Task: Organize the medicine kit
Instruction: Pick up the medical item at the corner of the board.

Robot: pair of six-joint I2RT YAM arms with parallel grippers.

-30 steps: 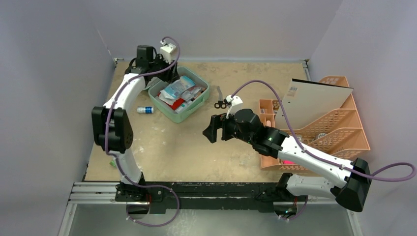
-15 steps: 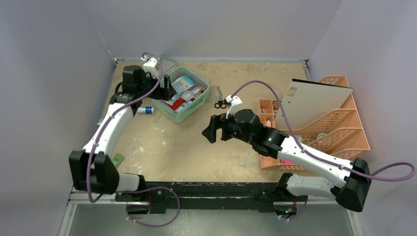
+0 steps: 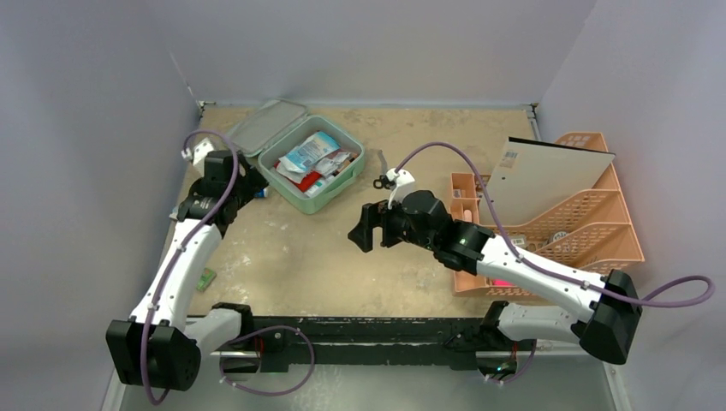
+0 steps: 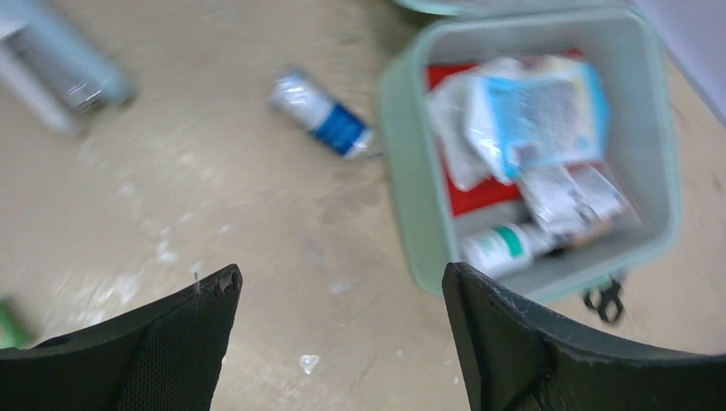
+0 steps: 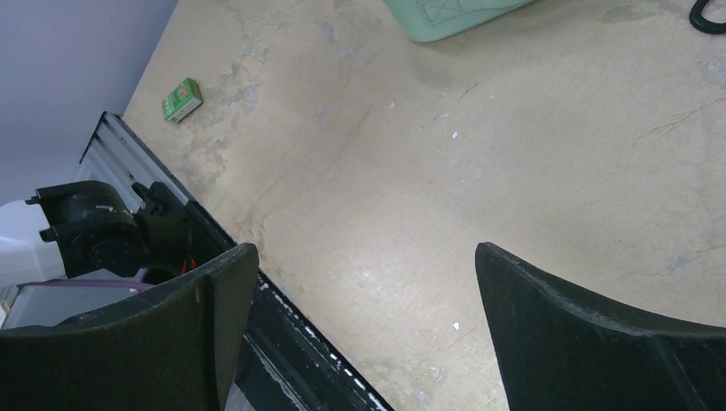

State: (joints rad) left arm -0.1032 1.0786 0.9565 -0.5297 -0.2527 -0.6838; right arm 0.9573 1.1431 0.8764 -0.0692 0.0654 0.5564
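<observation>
Left claw (image 4: pixel 338 282): wide open, holding nothing, just left of the green box (image 3: pixel 341 190).
Right claw (image 5: pixel 364 257): wide open, empty, right of the box.
Green box: sits between the two claws, nearer the left one, full of packets.
Changed: left claw has pulled back off the box, and the lid (image 3: pixel 265 127) now lies flat behind it.
Count: two claws, one box, one small bottle (image 4: pixel 321 124) left of the box, one rack (image 3: pixel 591 218) far right.

Ahead of the left pincer (image 4: pixel 338 287), whose black pads (image 4: pixel 171 360) look finely textured, the kit (image 4: pixel 402 171) is smooth matt plastic holding glossy packets (image 4: pixel 539 111), beside a glossy-labelled bottle (image 4: pixel 321 124) on a scuffed, matt table (image 4: pixel 214 205).
</observation>
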